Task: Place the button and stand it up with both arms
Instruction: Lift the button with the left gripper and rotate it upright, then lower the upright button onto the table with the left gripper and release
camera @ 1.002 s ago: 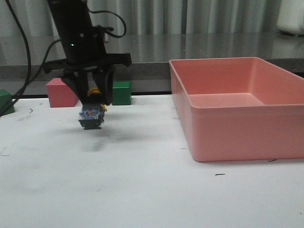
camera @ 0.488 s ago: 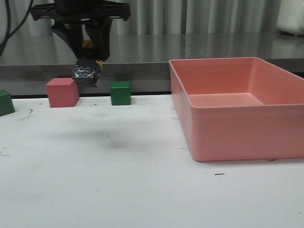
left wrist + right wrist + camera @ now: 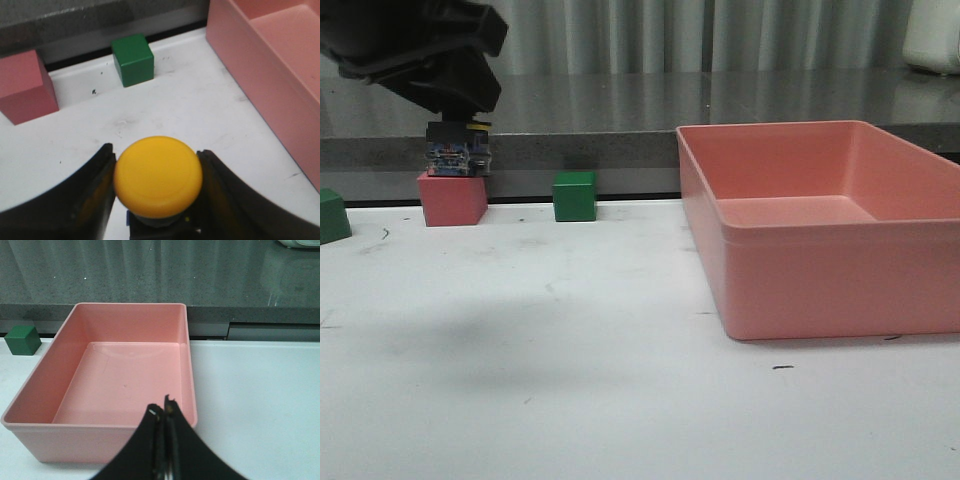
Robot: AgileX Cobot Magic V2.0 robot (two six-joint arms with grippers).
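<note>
Yellow shows low in the middle of the left wrist view: your left pincer (image 3: 157,195) is clamped on the button (image 3: 158,176), a black finger (image 3: 97,190) pressed against each side just under the mushroom cap, the cap facing the camera. In the front view you can see the same button (image 3: 459,150) hanging from the left pincer (image 3: 457,125) with its blocky base and bluish contacts pointing down. It is held in the air, clear of the white worktop (image 3: 620,380), and it shows right over the top edge of the pink cube (image 3: 451,198). It does not touch that cube.

Take the pink cube as your landmark. The green cube (image 3: 575,195) stands near it on the side toward the pink bin (image 3: 820,250), and the two are apart. A second green block (image 3: 332,215) shows at the picture's edge on the cube's other side. The bin sits well apart from the cube, beyond the green cube, and its floor is bare as seen from the right wrist.

Your right pincer (image 3: 162,440) is fully closed, its two black fingertips (image 3: 152,416) pressed together with nothing between them. It hangs short of the bin, far from the pink cube.
</note>
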